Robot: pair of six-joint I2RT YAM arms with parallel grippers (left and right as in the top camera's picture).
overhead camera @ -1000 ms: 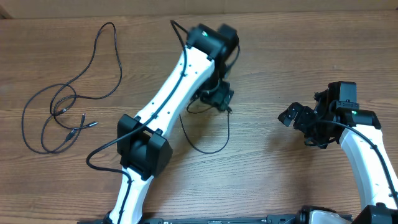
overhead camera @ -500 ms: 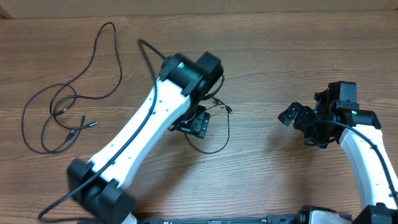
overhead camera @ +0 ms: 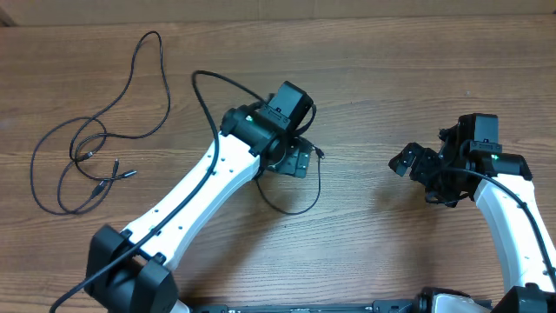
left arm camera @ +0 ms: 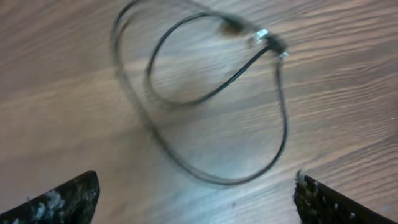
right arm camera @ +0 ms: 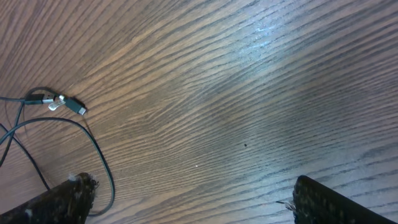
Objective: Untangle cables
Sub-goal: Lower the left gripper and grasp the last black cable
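Observation:
A short black cable [overhead camera: 300, 206] lies in a loose loop at the table's middle, its silver-tipped plug ends [left arm camera: 261, 38] close together. My left gripper [overhead camera: 294, 162] hovers over the loop's far side, open and empty. In the left wrist view the loop [left arm camera: 205, 140] lies ahead of the spread fingers [left arm camera: 196, 190]. A longer black cable [overhead camera: 87, 143] lies in loose loops at the far left, with plug ends [overhead camera: 122, 173]. My right gripper [overhead camera: 408, 163] is open and empty to the right of the short cable. The short cable's plugs also show in the right wrist view [right arm camera: 62, 102], up and left of the open fingers [right arm camera: 186, 196].
The thick black arm cable [overhead camera: 204, 96] arcs above the left arm. The table's far edge [overhead camera: 347, 13] runs along the top. Bare wood [overhead camera: 373, 96] lies between the two arms.
My left arm has swung and its elbow dropped toward the near left. Its gripper moved down-left off the plug end, then slightly back. The short cable's loop stays put. The right arm is still.

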